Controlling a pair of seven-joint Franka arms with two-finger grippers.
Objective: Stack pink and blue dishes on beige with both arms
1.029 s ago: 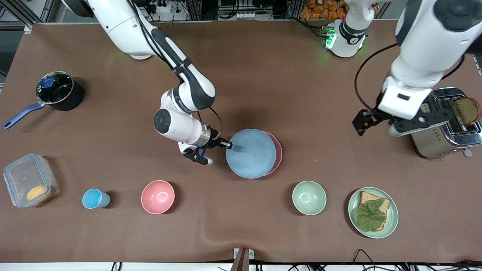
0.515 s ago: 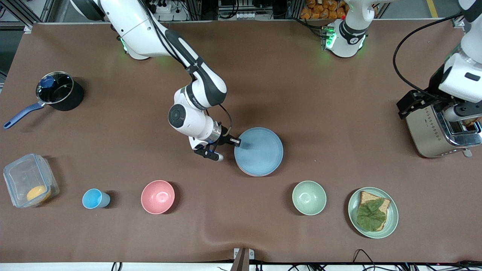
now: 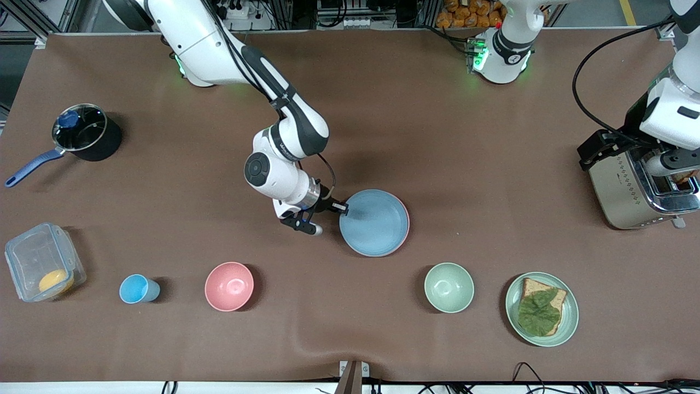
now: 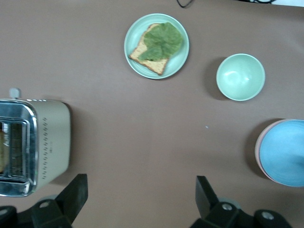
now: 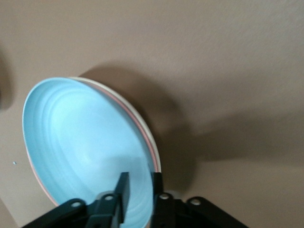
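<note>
The light blue plate (image 3: 377,224) lies on top of the pink plate (image 3: 408,224) in the middle of the table; only a thin pink rim (image 5: 147,142) shows. Under them a cream-beige rim (image 5: 153,145) peeks out in the right wrist view. My right gripper (image 3: 342,210) is opening at the blue plate's edge (image 5: 80,152) at the side toward the right arm's end, one finger on top and one outside the rim. My left gripper (image 3: 593,150) waits open over the table beside the toaster, its fingers (image 4: 78,190) spread wide around nothing.
Nearer the front camera stand a blue cup (image 3: 136,288), a deep pink bowl (image 3: 229,286), a green bowl (image 3: 449,287) and a green plate with bread and a leaf (image 3: 541,309). A toaster (image 3: 640,186), a pot (image 3: 85,134) and a plastic box (image 3: 41,268) sit at the table's ends.
The right gripper slid the blue plate over the pink one until it almost covers it. The left arm drew back to the toaster and has since stayed put.
</note>
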